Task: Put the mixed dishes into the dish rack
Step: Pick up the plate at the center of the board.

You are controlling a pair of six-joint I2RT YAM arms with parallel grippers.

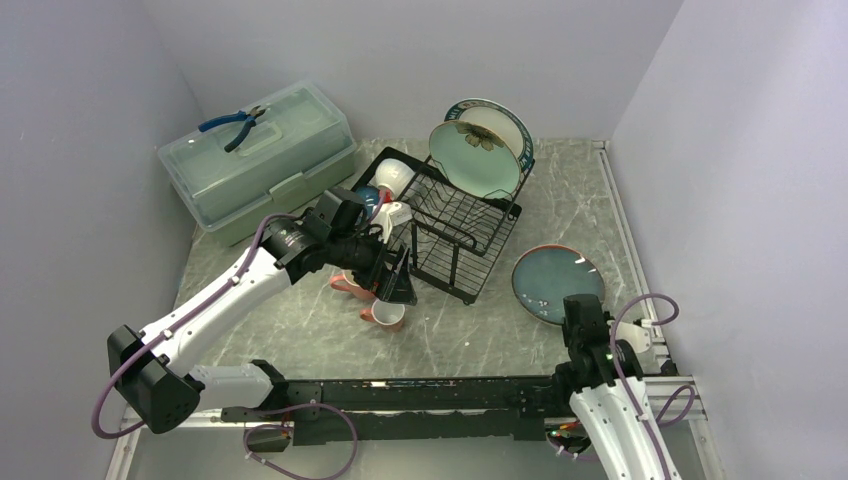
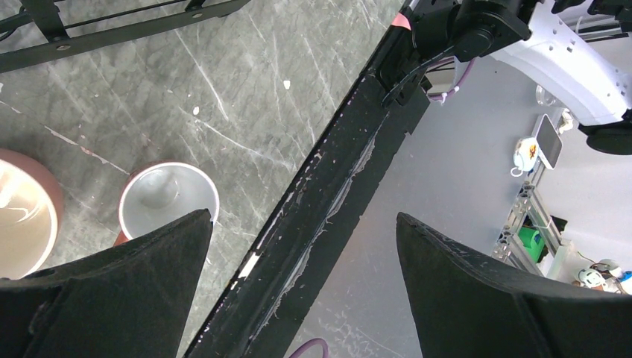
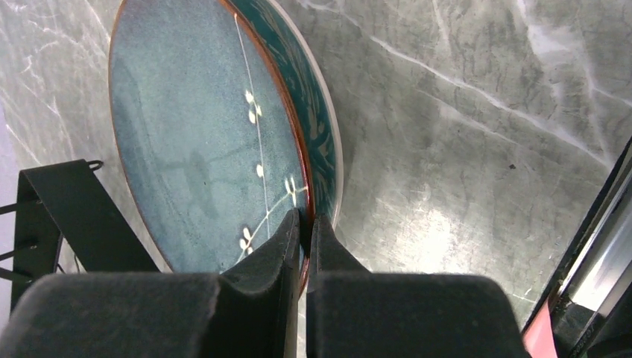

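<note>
The black wire dish rack (image 1: 455,225) holds the pale green floral plate (image 1: 475,160) upright, with the white teal-rimmed plate (image 1: 503,122) behind it. Small bowls (image 1: 390,180) sit at its left end. The glossy teal plate (image 1: 555,280) is right of the rack. My right gripper (image 1: 582,312) is shut on its near rim, as the right wrist view (image 3: 307,224) shows, with the plate (image 3: 201,134) tilted. My left gripper (image 1: 396,280) is open and empty above two pink mugs (image 1: 388,315). One mug (image 2: 168,195) shows beside the left finger. The red floral plate is out of view.
A translucent pale green lidded box (image 1: 262,165) with blue pliers (image 1: 235,125) on top stands at the back left. A black rail (image 2: 335,171) runs along the table's near edge. A corner of the rack (image 3: 59,216) lies left of the teal plate. Grey walls close in all around.
</note>
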